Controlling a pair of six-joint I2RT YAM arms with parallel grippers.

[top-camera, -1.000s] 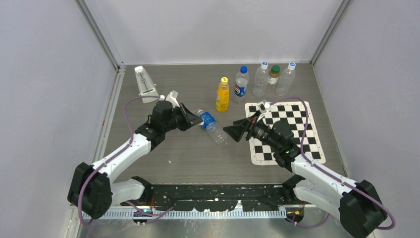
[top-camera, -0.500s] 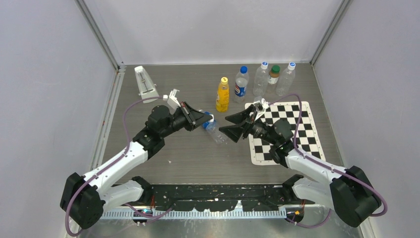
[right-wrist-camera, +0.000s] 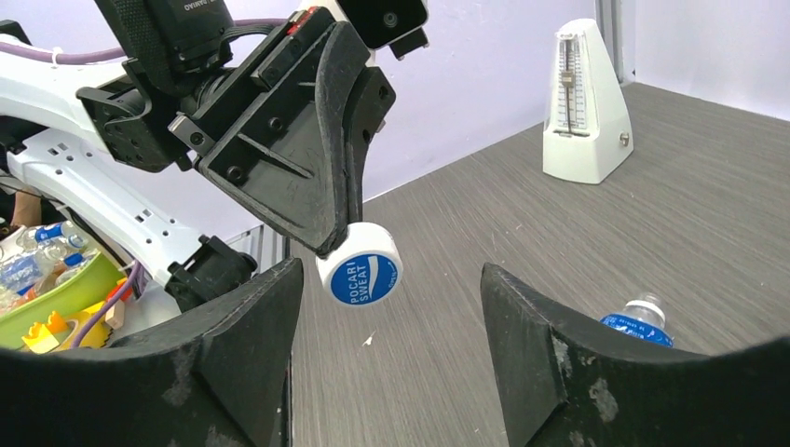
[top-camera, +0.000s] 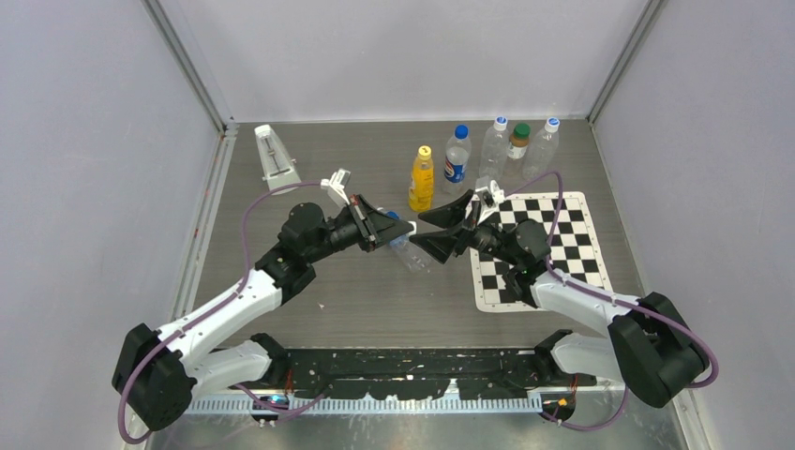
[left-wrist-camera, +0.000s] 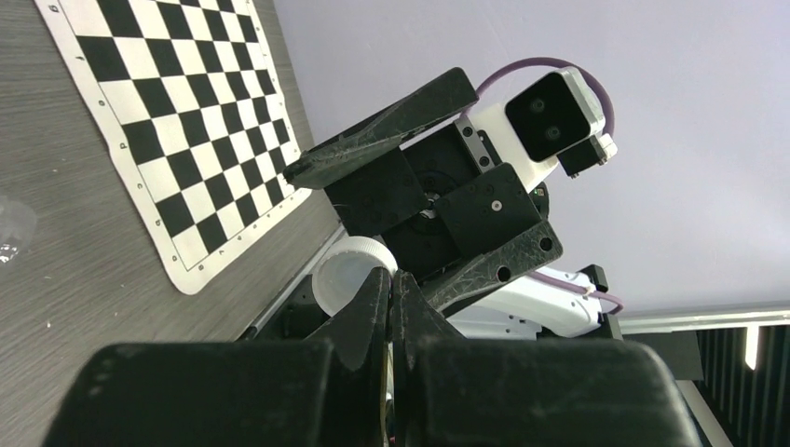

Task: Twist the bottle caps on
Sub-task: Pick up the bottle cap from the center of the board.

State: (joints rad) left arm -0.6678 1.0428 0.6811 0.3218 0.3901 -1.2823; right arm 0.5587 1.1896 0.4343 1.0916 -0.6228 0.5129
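Note:
A small white bottle cap (right-wrist-camera: 361, 273) with a blue "Pocari Sweat" top hangs above the table, pinched by its rim in my shut left gripper (right-wrist-camera: 337, 244). The left wrist view shows the same cap (left-wrist-camera: 349, 275) at the fingertips (left-wrist-camera: 391, 279). My right gripper (right-wrist-camera: 389, 279) faces it, open, one finger (right-wrist-camera: 251, 317) on each side and not touching. In the top view the two grippers meet mid-table (top-camera: 398, 228) (top-camera: 419, 230). Below them lies an uncapped clear bottle (top-camera: 410, 251) with a blue label (right-wrist-camera: 638, 321). A yellow cap (top-camera: 425, 150) and a blue cap (top-camera: 460, 131) sit on standing bottles.
Three more clear bottles (top-camera: 517, 148) stand at the back right, one with a dark green cap. A checkerboard mat (top-camera: 562, 262) lies under the right arm. A white metronome (top-camera: 275, 159) stands back left. A green bin (right-wrist-camera: 47, 298) shows beyond the table edge.
The left gripper carried the cap right, away from the lying bottle's neck. The right gripper moved up and left to meet it, its jaws narrowing somewhat.

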